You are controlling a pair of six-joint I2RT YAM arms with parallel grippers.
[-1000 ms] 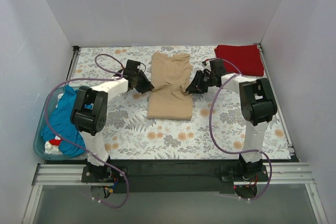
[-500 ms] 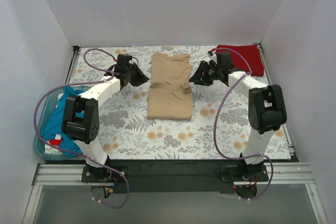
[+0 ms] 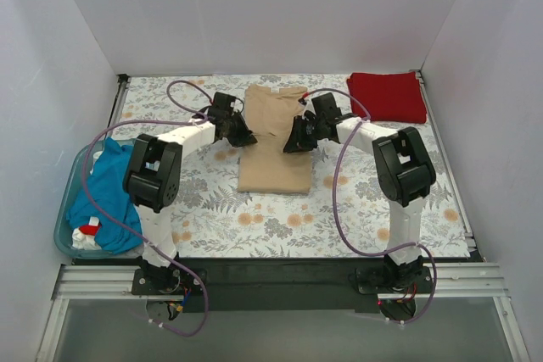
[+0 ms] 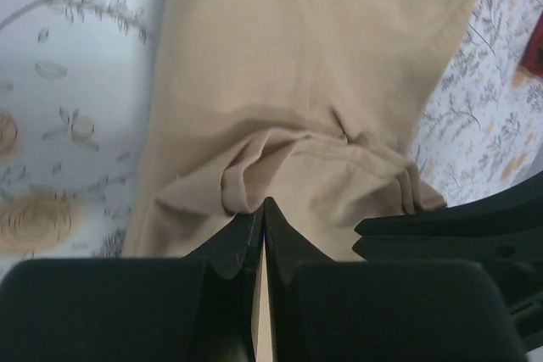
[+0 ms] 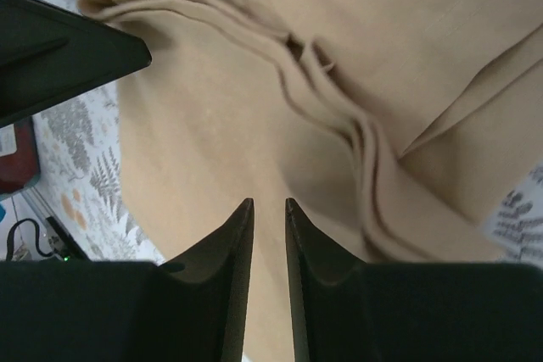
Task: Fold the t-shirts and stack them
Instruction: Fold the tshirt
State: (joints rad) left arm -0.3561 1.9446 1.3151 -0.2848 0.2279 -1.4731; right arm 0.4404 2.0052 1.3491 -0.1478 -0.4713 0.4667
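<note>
Three shirts make up your job, and as they lie now one looks finished, one is half done and one is untouched. Nearest you, off the table's left edge toward the near corner, the teal t-shirt sits crumpled in the light blue tub, so it has yet to be laid out and folded. Out in the middle of the table, on the floral cloth, the tan t-shirt lies as a long narrow strip running near to far. Its sides appear already turned in, with a bunched ridge of folds across its middle. Your left gripper is down at the strip's left side with its fingers pressed together. The wrist view puts their tips right at that ridge, though you cannot tell from here whether any cloth is actually pinched. Your right gripper comes in from the strip's right side, its fingers a narrow slot apart above flat tan cloth and gripping nothing you can see. Farthest off, in the far right corner, the dark red t-shirt rests as a neat flat rectangle and reads as folded. My judgement is that you have the tan shirt's crosswise fold left, then its move onto the red one, then the whole teal shirt.
</note>
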